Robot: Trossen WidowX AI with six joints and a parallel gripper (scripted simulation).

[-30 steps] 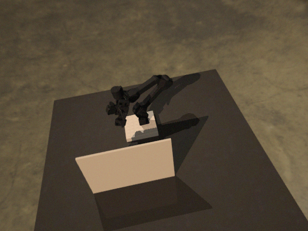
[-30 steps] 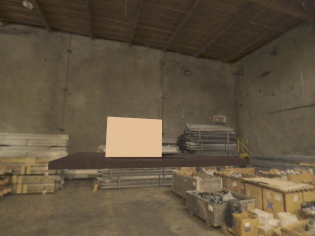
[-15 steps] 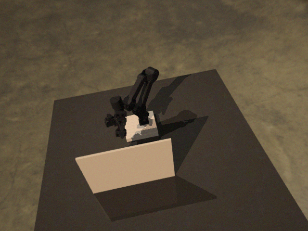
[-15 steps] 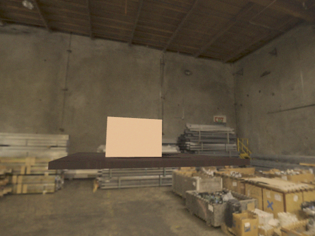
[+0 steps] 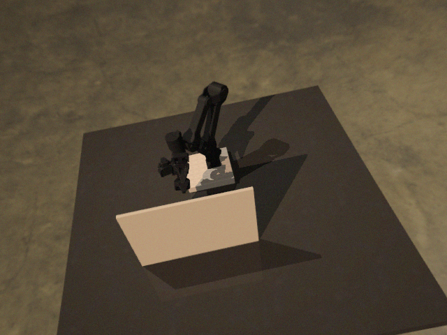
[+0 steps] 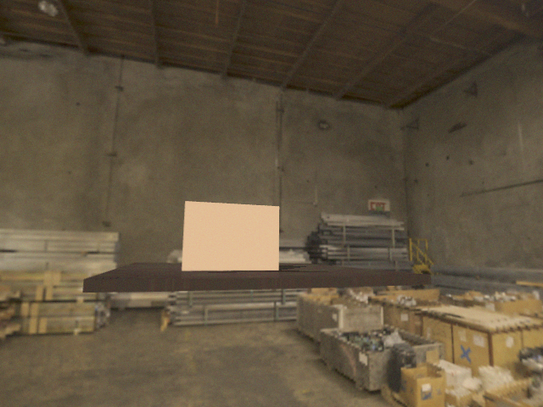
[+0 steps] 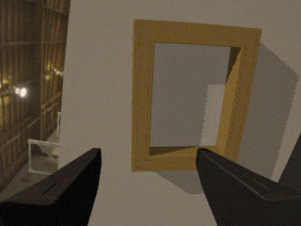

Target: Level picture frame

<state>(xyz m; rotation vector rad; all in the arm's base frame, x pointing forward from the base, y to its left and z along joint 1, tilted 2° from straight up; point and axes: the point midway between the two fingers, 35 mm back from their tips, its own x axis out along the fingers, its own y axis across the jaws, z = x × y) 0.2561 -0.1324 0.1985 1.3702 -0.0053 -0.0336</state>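
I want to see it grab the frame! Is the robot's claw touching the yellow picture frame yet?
Apart. In the wrist view, the open gripper sits short of the frame, bare wall showing between its fingers.

Almost nothing here can be read. On the far wall in the exterior view, just above the grey stack of metal bars (image 6: 357, 238), hangs a small red-and-white sign (image 6: 378, 204); its letters are too blurred to make out. To the right of that stack and nearer the camera, a cardboard box (image 6: 471, 346) bears a blue X mark (image 6: 466, 353) on its front. Small white labels on neighbouring boxes are too small to read. The top and wrist views show no writing.
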